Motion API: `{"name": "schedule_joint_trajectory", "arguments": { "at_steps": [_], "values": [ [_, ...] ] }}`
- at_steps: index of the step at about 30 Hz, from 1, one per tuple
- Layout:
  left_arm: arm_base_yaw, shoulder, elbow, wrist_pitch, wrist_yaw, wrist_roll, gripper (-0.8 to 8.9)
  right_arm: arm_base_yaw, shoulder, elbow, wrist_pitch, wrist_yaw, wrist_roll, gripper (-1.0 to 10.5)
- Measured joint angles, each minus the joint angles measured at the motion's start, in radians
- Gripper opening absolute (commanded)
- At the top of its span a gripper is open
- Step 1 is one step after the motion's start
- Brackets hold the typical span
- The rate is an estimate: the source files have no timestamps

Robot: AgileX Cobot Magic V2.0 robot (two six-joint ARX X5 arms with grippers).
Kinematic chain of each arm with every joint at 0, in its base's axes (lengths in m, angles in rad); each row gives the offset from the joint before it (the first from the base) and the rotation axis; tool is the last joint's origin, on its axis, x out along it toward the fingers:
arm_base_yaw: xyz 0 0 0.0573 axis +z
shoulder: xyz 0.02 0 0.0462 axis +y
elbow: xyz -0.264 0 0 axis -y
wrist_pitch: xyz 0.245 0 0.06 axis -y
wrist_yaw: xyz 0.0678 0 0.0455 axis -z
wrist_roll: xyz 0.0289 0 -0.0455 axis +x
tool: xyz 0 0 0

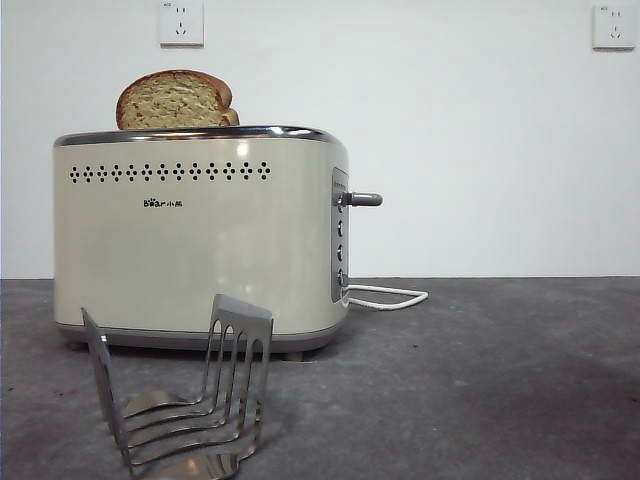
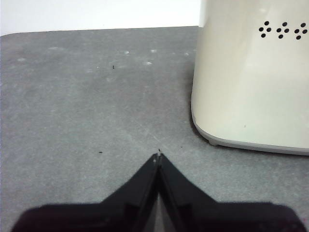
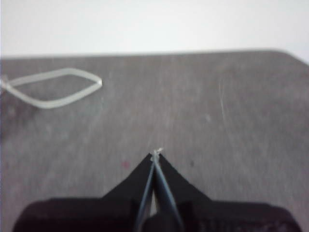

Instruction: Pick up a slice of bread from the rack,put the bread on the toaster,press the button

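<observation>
The slice of bread [image 1: 176, 100] stands upright in the top of the cream toaster [image 1: 200, 240], its domed crust showing above the chrome rim. The toaster's lever [image 1: 362, 199] juts from the grey side panel, high up. In front stands the steel rack [image 1: 185, 390], with nothing in its slots. My left gripper [image 2: 158, 157] is shut and holds nothing, low over the table beside the toaster's corner [image 2: 251, 82]. Over bare table, my right gripper [image 3: 156, 153] is also shut and holds nothing. Neither arm shows in the front view.
A white power cord [image 1: 390, 296] loops on the table behind the toaster's lever side, also seen as the cord [image 3: 53, 89] in the right wrist view. Two wall sockets [image 1: 181, 22] sit on the white wall. The grey tabletop [image 1: 500, 380] spreads to the right.
</observation>
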Motion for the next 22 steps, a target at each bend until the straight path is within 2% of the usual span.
{"name": "schedule_joint_trajectory", "arguments": {
  "at_steps": [8,22],
  "values": [
    [0.000,0.002,0.000,0.000,0.000,0.000,-0.04,-0.025,0.000,0.000,-0.005,-0.004,-0.048,0.0],
    [0.000,0.003,0.000,0.000,0.000,0.000,-0.04,-0.027,0.000,0.000,-0.005,-0.014,-0.055,0.0]
  ]
}}
